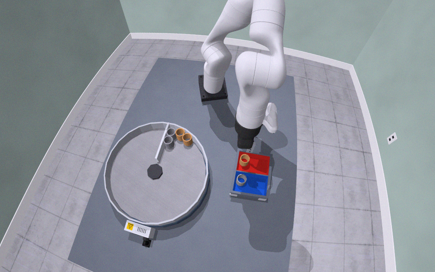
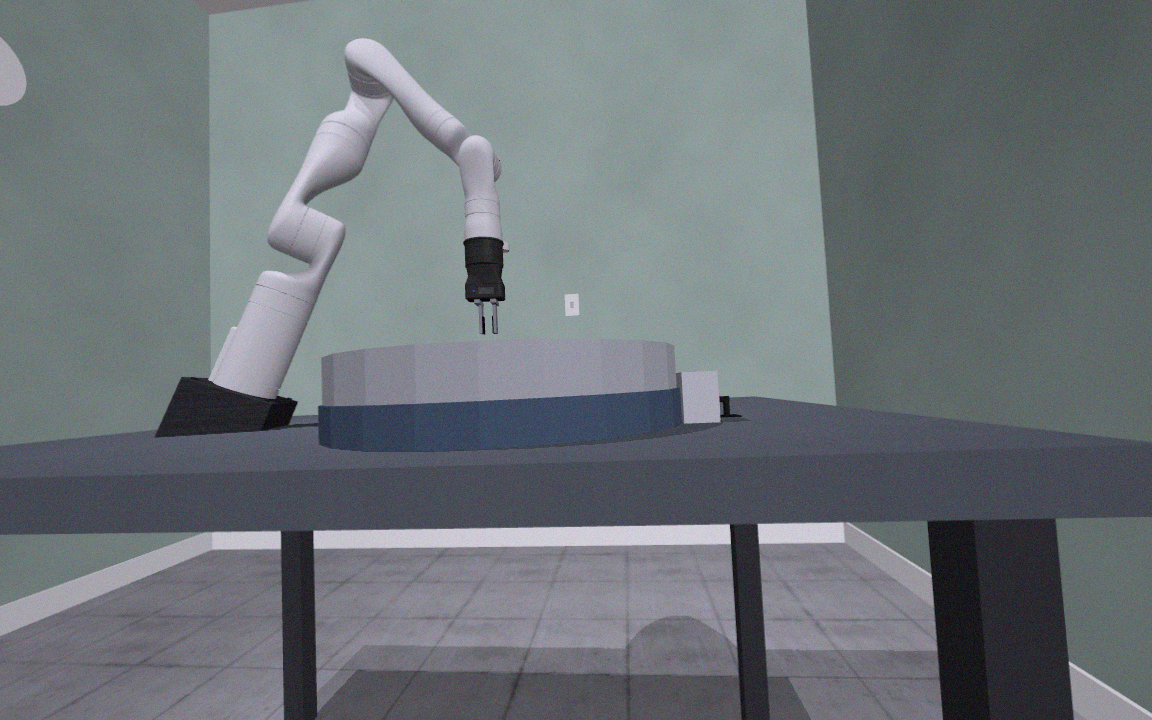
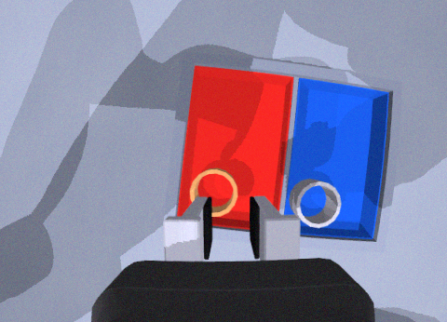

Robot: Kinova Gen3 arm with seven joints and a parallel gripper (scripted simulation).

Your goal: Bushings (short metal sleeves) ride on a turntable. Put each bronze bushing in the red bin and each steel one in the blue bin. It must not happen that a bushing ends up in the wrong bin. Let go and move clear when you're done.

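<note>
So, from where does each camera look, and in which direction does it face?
Top: high above, facing down on the table, turntable and bins; shows the arm's white links.
Exterior: low beside the table, facing level across the turntable toward the far wall; shows the whole arm and the gripper, open and holding nothing.
Wrist: on the gripper, facing down at the red bin and blue bin; shows both fingers.
Top and wrist share both bins.

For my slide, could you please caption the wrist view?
Empty end effector above the red bin, bronze bushing inside; steel bushing in blue bin.
</note>
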